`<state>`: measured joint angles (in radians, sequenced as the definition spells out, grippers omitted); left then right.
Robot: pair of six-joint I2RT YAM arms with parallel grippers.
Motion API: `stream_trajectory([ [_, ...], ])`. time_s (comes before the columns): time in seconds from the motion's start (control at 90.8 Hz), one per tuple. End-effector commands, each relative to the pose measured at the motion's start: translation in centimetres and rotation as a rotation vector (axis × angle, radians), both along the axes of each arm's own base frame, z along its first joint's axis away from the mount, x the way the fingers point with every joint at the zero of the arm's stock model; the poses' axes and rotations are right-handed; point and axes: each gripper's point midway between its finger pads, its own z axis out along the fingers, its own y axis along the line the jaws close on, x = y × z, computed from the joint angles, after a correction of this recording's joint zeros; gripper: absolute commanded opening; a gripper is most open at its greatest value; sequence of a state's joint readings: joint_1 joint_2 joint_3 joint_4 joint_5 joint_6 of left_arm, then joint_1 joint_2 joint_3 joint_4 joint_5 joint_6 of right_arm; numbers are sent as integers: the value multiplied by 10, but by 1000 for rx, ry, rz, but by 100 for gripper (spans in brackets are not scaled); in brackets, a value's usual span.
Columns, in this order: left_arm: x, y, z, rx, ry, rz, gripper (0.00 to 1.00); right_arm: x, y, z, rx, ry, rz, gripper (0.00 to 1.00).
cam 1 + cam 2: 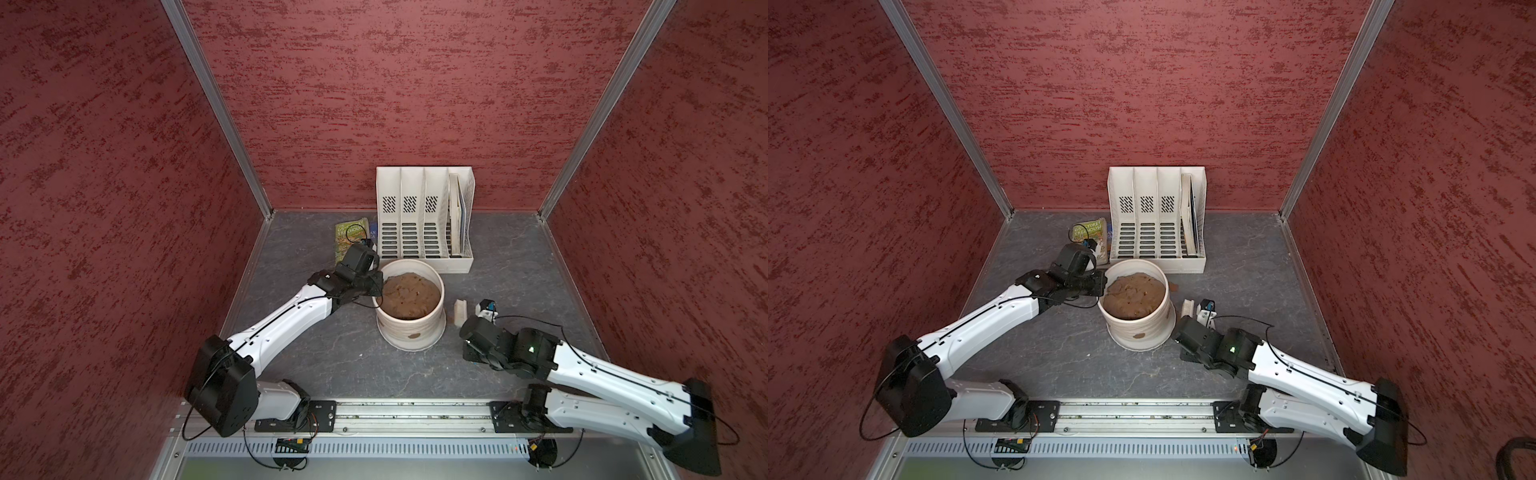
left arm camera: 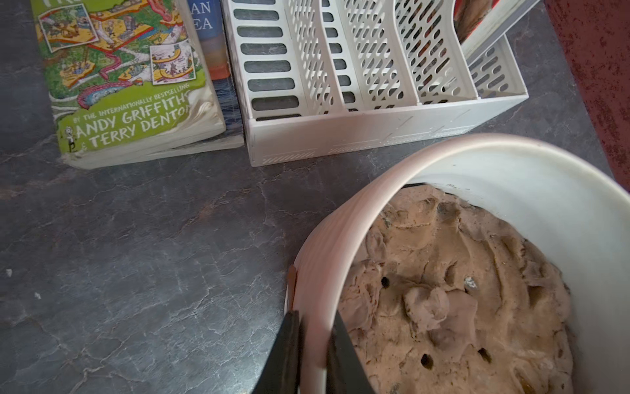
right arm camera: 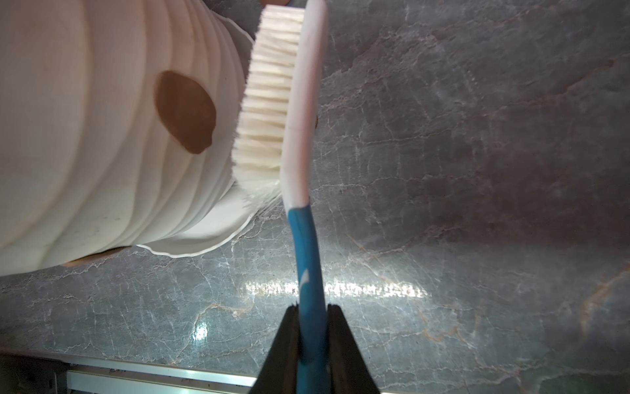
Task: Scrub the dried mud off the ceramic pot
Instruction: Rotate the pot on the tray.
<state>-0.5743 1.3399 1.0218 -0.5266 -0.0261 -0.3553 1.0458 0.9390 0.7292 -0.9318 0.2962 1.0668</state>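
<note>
Pot (image 1: 395,330) stands upright, mouth up; mud patch (image 3: 185,112) apparently faces brush (image 3: 301,102).

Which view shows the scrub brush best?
The right wrist view: the brush is large, blue handle in the right gripper, bristles facing the ceramic pot. Both top views show only its small white head; the left wrist view, nothing.

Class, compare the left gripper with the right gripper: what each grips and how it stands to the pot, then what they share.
The left gripper pinches the rim of the ceramic pot, one finger inside, one outside; the right gripper clamps the blue handle of the brush. The left touches the pot; the right is apart, bristles beside the dried mud. Both are shut.
</note>
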Motion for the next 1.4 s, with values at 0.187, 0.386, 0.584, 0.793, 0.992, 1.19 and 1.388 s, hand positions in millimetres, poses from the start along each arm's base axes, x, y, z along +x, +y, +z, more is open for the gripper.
stream_trajectory([
  [0.187,-29,9,17,-38,11,6,0,3,3,6,4,-35,-10,0],
  [0.386,-41,21,10,11,35,31,0,1,5,2,4,-30,-8,0],
  [0.584,-39,7,11,-97,18,21,30,2,10,-2,-18,-24,0,0],
  [0.793,-25,-2,20,-132,-1,7,44,2,14,8,-38,-56,18,0],
  [0.992,-14,2,26,-142,-27,17,49,1,20,16,-26,-104,45,0],
  [1.19,-10,3,19,-156,7,19,50,0,21,22,-22,-126,42,0],
  [1.388,-11,2,19,-162,10,13,50,-1,21,27,-4,-139,50,0],
])
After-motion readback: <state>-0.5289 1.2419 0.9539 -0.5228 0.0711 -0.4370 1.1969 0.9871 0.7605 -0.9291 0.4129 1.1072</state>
